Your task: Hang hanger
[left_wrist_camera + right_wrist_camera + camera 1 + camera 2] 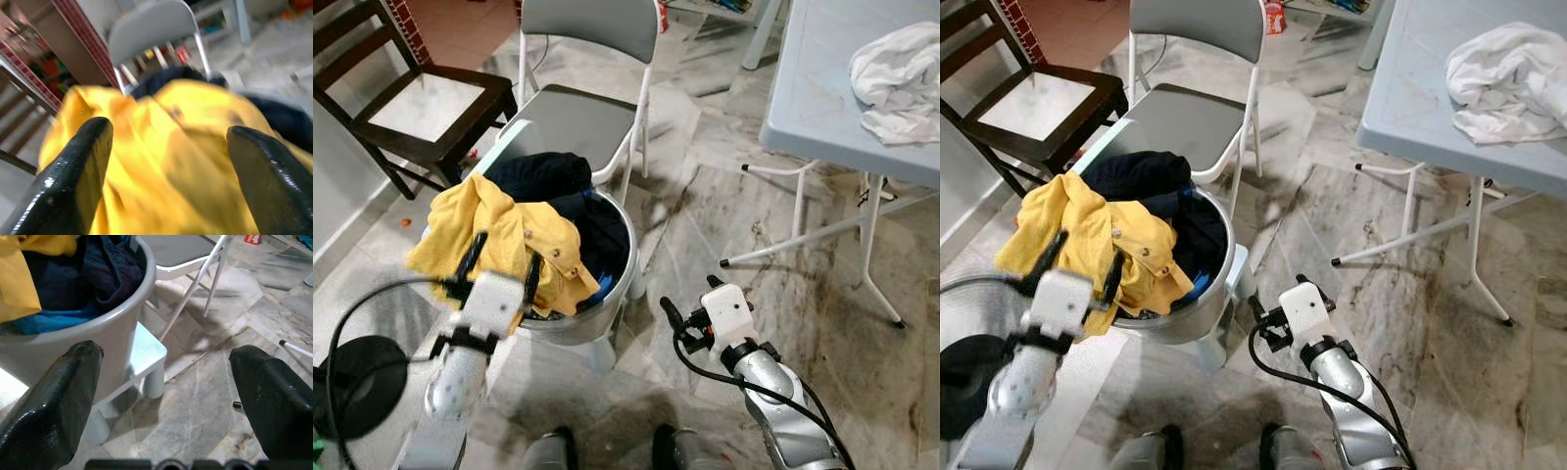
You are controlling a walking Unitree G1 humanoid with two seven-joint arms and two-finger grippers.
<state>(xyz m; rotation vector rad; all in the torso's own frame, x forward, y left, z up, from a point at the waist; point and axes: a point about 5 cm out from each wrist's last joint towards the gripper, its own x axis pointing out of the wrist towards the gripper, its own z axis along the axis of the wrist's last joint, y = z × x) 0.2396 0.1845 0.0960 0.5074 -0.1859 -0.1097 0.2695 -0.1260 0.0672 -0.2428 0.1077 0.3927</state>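
1. On the far left, a dark wooden chair (421, 108) stands against the wall, well apart from the work.
2. The left end effector (499, 266) hovers at the yellow shirt (499, 240), its two black fingers (80, 161) spread apart with the fabric between and just beyond them; nothing is gripped yet.
3. The yellow shirt drapes over the near rim of a grey laundry basket (607, 294), which sits on a small white stool (144, 357) and also holds dark blue clothes (543, 176).
4. Behind the basket stands a grey folding chair (582, 117).
5. The right end effector (690, 299) hangs low over the marble floor (783, 323) beside the basket, fingers (58, 396) wide apart and empty.
6. On the right, a pale table (822, 88) carries a crumpled white cloth (901, 83).
7. No hanger can be made out anywhere, nor a rail to hang one on.
8. Judged from this, the task is barely started: the shirt is not yet lifted, and finding a hanger, dressing it and hanging it all remain.
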